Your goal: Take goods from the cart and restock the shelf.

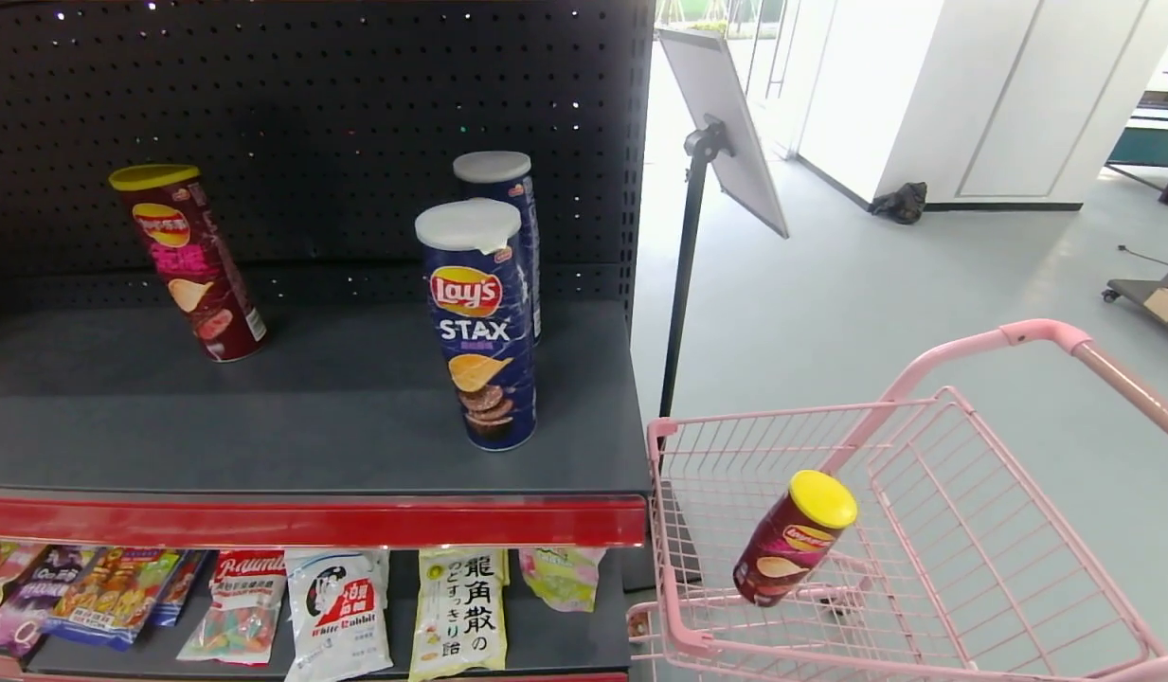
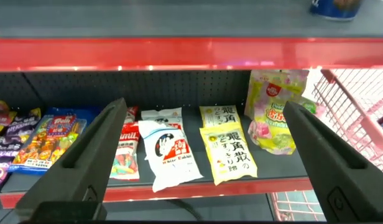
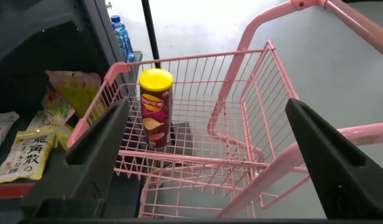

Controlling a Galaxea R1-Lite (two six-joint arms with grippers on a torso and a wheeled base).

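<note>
Right end effector (image 3: pixel 207 106): fingers spread wide, nothing held. It hangs over the pink cart (image 3: pixel 204 59), facing into the basket.

Chip can (image 3: pixel 155 109) stands on the basket floor in the corner nearest the shelf, ahead of the open fingers and apart from them. Long axis roughly upright, lid up. A grasp from the side around the body looks most workable.

Left end effector (image 2: pixel 204 106): also released and empty, facing the snack bags (image 2: pixel 170 152) on the lower tier. Right arm judged nearer to the can.

Can appearance: maroon cylinder, yellow lid, glossy printed wrap, no dents visible.

Upper shelf (image 1: pixel 309 417) carries a matching maroon can (image 1: pixel 190 262) and two blue cans (image 1: pixel 479 332).
</note>
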